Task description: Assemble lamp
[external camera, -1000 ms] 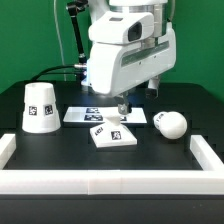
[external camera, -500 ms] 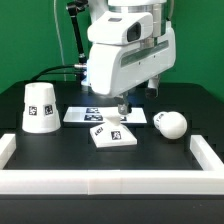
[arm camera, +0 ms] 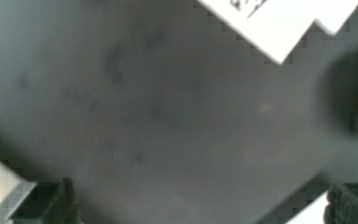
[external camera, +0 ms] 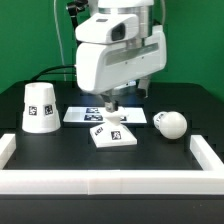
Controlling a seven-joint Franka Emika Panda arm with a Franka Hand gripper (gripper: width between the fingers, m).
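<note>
Your tool (external camera: 112,105) hangs low over the black desk (external camera: 60,150). It is above the marker board (external camera: 76,115) and just behind the flat square white plastic lamp base (external camera: 113,134).

Wrist view: both dark fingers (arm camera: 46,203) stand wide apart with only bare desk between them. The tool grips nothing.

The base lies flat mid-desk, one side facing the front edge. It sits clear of the tool.

The white truncated-cone lamp shade (external camera: 40,107) stands upright at the exterior view's left, well apart from the base.

The round white bulb (external camera: 169,123) lies at the exterior view's right, near the base but not touching it.

A raised white border (external camera: 110,181) fences the front and both sides.

Open room: you have a broad bare strip between the base and the front border. Narrower gaps lie between base and shade and between base and bulb.
</note>
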